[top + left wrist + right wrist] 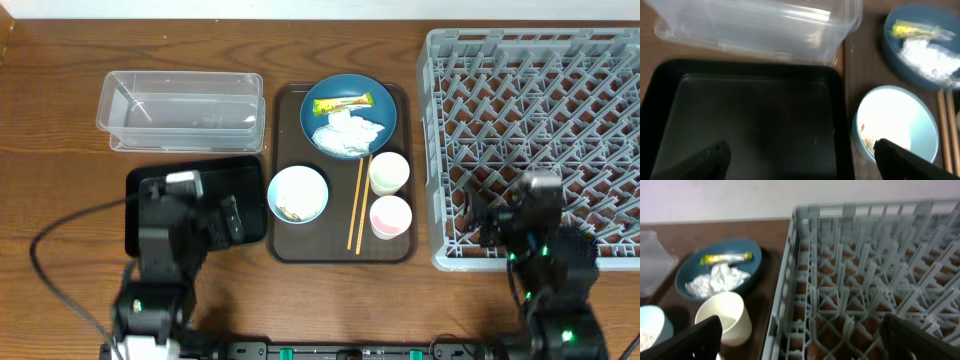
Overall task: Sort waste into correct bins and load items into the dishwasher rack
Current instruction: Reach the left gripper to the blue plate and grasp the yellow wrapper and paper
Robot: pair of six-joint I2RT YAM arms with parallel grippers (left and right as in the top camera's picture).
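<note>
The dark-blue plate (348,115) holds the yellow-green wrapper (340,103) and the white tissue (348,133). The white bowl (298,193) has rice scraps in it. Two pale cups (389,172), one pink inside (390,216), stand beside the chopsticks (356,205). My left gripper (200,205) is open and empty over the black tray (740,115), with the bowl (895,125) at its right finger. My right gripper (805,345) is open and empty over the left edge of the grey rack (865,280), next to a cup (725,317).
The clear tub (180,105) stands behind the black tray (215,170). The dishes all sit on a brown serving tray (400,250). The rack (540,100) fills the right side of the table. A cable loops at the front left.
</note>
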